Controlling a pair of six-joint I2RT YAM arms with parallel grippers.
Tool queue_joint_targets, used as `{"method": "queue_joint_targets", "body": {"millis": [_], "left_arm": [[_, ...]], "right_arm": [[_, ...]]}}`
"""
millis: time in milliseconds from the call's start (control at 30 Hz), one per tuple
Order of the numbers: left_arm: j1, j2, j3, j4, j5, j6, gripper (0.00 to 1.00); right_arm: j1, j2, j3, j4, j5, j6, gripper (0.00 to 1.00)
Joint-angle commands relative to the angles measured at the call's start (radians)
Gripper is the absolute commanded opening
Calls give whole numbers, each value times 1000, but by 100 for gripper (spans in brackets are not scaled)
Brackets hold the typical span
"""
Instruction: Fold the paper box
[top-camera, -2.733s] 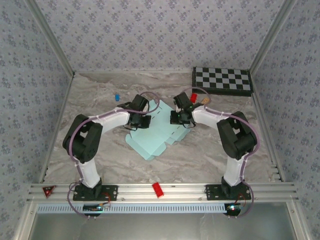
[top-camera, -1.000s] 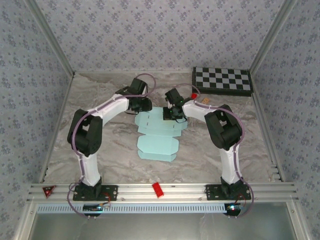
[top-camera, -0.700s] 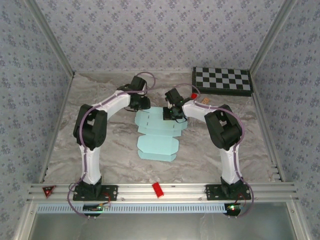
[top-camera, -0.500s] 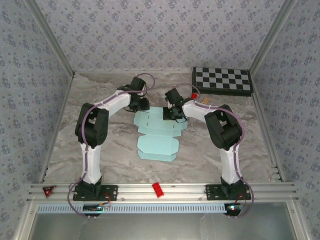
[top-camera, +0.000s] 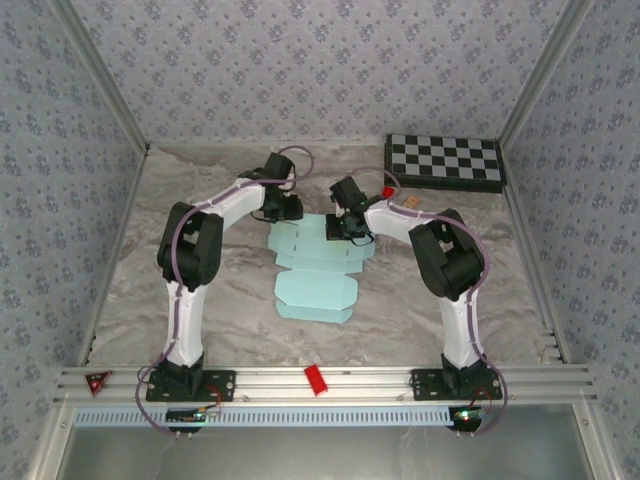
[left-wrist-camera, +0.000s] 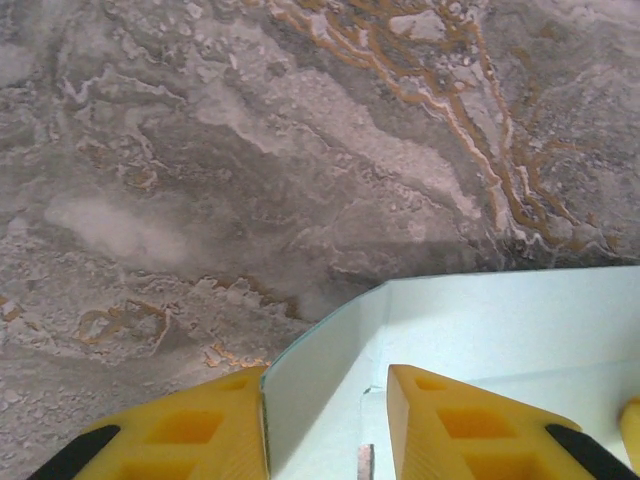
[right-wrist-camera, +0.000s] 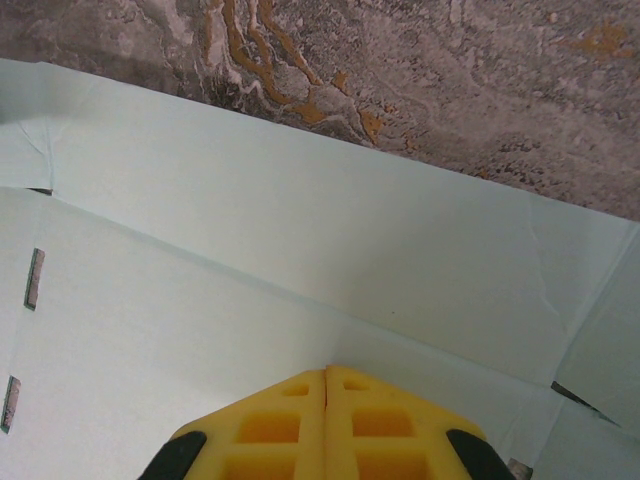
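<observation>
The paper box (top-camera: 315, 290) is a flat pale-blue die-cut sheet lying on the marble table, with flaps at its far end. My left gripper (top-camera: 285, 215) is at the sheet's far left corner. In the left wrist view its yellow fingers (left-wrist-camera: 190, 425) stand apart, and a raised flap (left-wrist-camera: 330, 370) leans against the inner face of the left one; the left gripper (left-wrist-camera: 325, 385) is open around it. My right gripper (top-camera: 345, 232) is over the sheet's far middle. In the right wrist view the right gripper (right-wrist-camera: 326, 372) is shut, its tips down on a crease of the sheet (right-wrist-camera: 250, 250).
A black-and-white checkerboard (top-camera: 445, 162) lies at the back right. A small red object (top-camera: 388, 190) sits beside the right forearm. Another red piece (top-camera: 316, 379) lies on the front rail. Patterned walls close in the table on three sides.
Since the earliest frame the sheet has turned square and both grippers moved to its far end. Over the last second the left arm's elbow swung right; the right arm held still.
</observation>
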Motion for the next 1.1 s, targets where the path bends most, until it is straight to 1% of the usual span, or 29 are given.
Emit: {"method": "queue_joint_targets", "body": {"millis": [0,100,267,700,900,1067], "left_arm": [[4,-18,35,-10,43,36,34],[2,-36,32,-7,47,47,33],[-2,-44,22,26,126,63,29],[-21,69,112,-21,234,69,30],[-22,80,112,-26,229,63,31],[-21,59,114,-30,209,62,33]], "right_arm": [[2,15,-5,-39,4,-1,0],[2,12,-7,-41,5,-1,0],[4,15,-11,-31,4,2,0],[4,17,-14,-31,2,3,0],[4,17,-14,-33,4,1,0],[3,8,-20,-36,11,-2,0]]}}
